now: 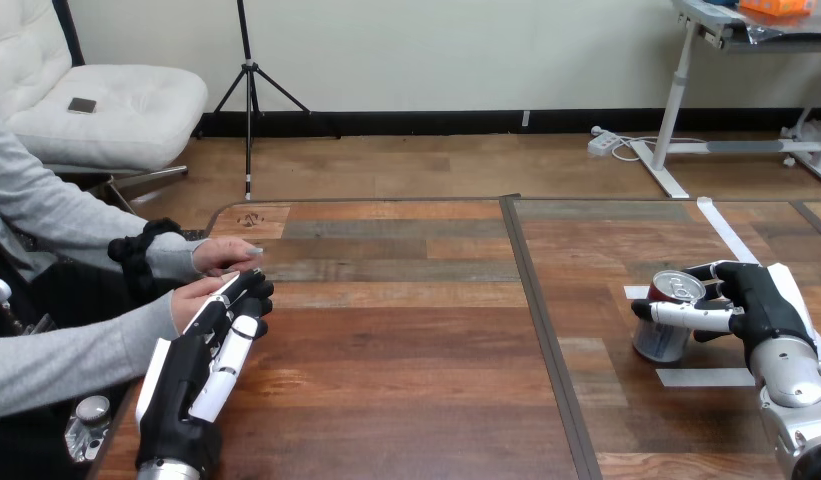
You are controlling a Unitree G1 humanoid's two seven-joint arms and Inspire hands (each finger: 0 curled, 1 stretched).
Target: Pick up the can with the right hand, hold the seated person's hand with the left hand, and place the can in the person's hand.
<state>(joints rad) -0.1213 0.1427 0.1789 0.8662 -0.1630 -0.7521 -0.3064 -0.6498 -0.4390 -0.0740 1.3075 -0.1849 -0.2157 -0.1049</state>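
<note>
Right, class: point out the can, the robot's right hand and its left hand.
can [658, 343], head view, lower side wall.
right hand [761, 300], head view, back of the hand.
left hand [194, 368], head view, back of the hand.

A test lab, by the white tape strips [704, 377] stuck on the wooden table [406, 340].

Right hand [761, 300] is on the can [658, 343] at the table's [406, 350] right side, fingers and thumb curled round it; the can sits on the wood among white tape strips [704, 377]. Over at the left edge, the left hand [201, 360] lies with nearly straight fingers against the person's nearer hand [191, 300]; the person's farther hand [224, 255] rests just beyond.
</note>
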